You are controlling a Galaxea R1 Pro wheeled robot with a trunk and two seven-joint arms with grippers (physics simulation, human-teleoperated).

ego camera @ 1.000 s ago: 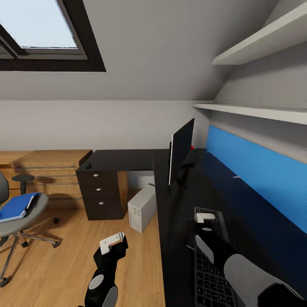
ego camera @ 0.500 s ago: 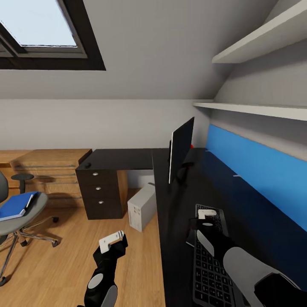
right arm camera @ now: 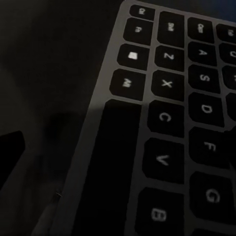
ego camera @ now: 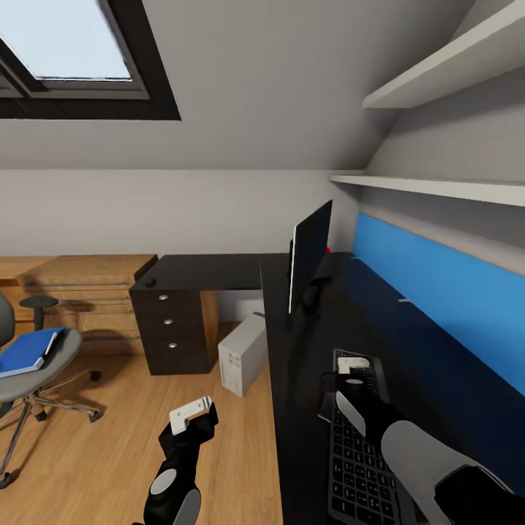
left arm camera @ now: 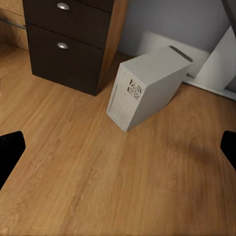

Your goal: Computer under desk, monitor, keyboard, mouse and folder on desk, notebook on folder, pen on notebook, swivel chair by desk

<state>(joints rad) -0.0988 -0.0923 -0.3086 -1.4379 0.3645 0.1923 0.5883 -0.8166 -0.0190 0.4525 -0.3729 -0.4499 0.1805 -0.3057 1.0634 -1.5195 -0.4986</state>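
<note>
The silver-grey keyboard (ego camera: 357, 452) (right arm camera: 167, 123) lies on the black desk (ego camera: 306, 379), in front of the monitor (ego camera: 310, 255). My right gripper (ego camera: 353, 364) hovers open just over the keyboard's far end, with its fingers spread. Over the wooden floor my left gripper (ego camera: 191, 413) is open and empty, facing the light grey computer (ego camera: 243, 355) (left arm camera: 147, 86) that stands under the desk. A small black mouse (ego camera: 149, 282) sits on the desk's far left corner. The blue folder (ego camera: 29, 351) rests on the swivel chair (ego camera: 36, 379) at the left. I cannot make out the notebook or the pen.
A black three-knob drawer unit (ego camera: 175, 332) (left arm camera: 69, 44) stands beside the computer. A wooden chest of drawers (ego camera: 80, 299) lines the far wall. White shelves (ego camera: 437, 189) hang above the blue back panel (ego camera: 445, 299). Open floor lies between chair and desk.
My right gripper has crept slightly along the keyboard toward the monitor and the view has shifted a little. The keyboard has shifted and turned a little; the left arm and the other things have stayed put.
</note>
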